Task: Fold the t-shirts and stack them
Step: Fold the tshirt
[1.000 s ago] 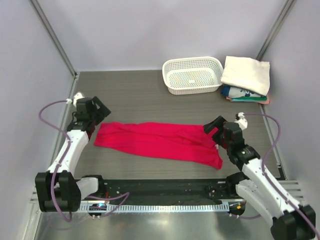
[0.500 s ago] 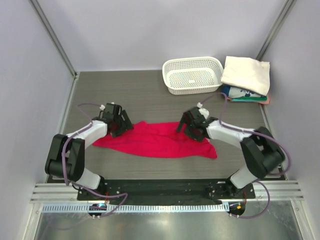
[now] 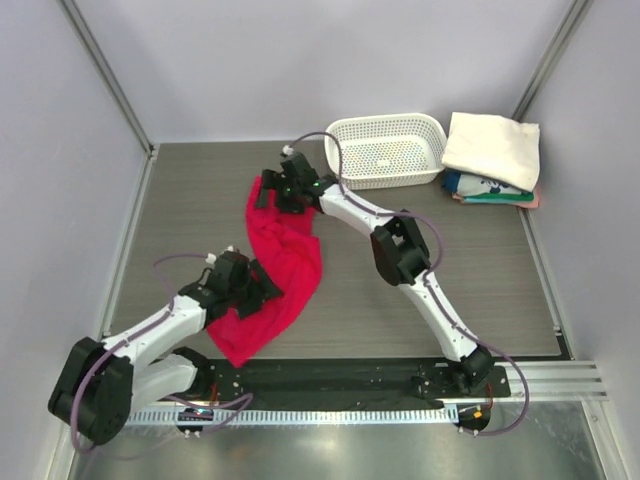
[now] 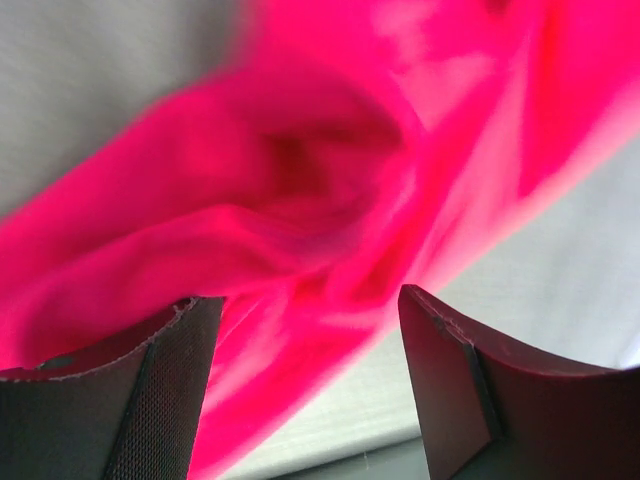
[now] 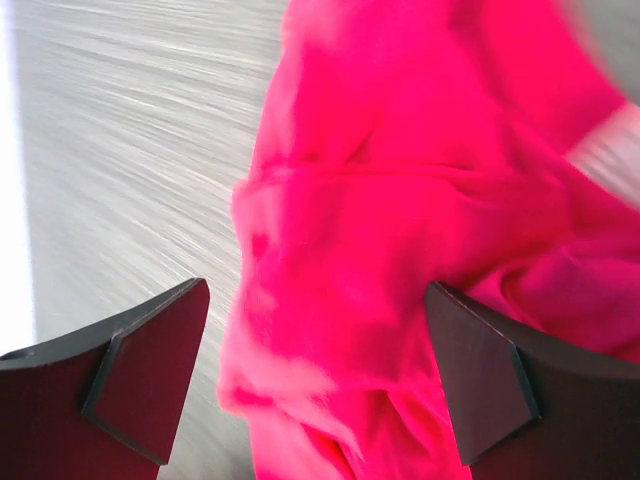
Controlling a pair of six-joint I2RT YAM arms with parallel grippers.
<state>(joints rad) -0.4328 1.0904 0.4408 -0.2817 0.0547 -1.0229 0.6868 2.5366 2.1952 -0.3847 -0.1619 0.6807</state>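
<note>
Top view: we see the red t-shirt [image 3: 290, 255] lying crumpled on the table [image 3: 200, 190], stretched from 12 o'clock down to 7 o'clock. The right gripper [image 3: 288, 190] sits at its 12 o'clock end and the left gripper [image 3: 258, 290] on its 8 o'clock edge. The folded t-shirts [image 3: 492, 148] are stacked at the table's 2 o'clock corner, beside a white basket [image 3: 345, 172].

Left wrist view: the picture is blurred. The fingers [image 4: 120, 400] stand apart with red cloth bunched between them, and we cannot tell whether they pinch it.

Right wrist view: the fingers [image 5: 130, 380] are likewise apart over the cloth, and the grip is unclear.
</note>
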